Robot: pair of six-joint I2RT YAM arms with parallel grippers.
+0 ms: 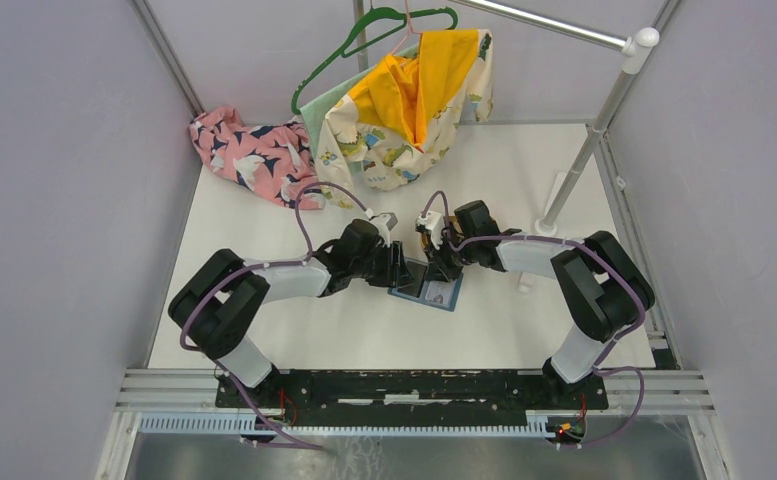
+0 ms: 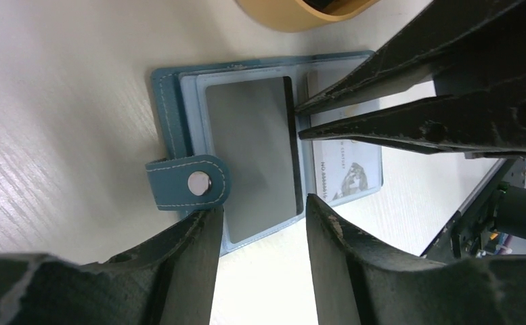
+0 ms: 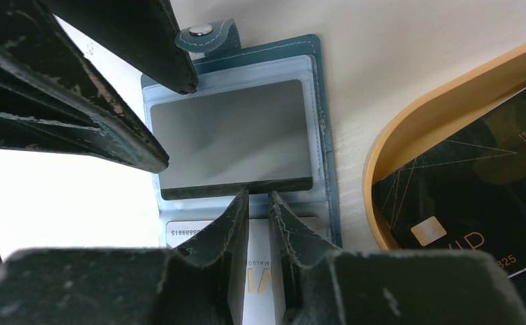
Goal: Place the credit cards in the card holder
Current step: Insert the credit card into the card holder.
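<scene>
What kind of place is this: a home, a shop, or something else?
Probably a lab test cell: grey wall panels enclose a white table, two robot arms are bolted to a metal rail, and clothes hang on hangers.

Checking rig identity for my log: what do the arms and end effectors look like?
The left arm and right arm have black joints, white links and purple cables. The left end effector and right end effector have black tapered fingers, scuffed and rough-edged.
</scene>
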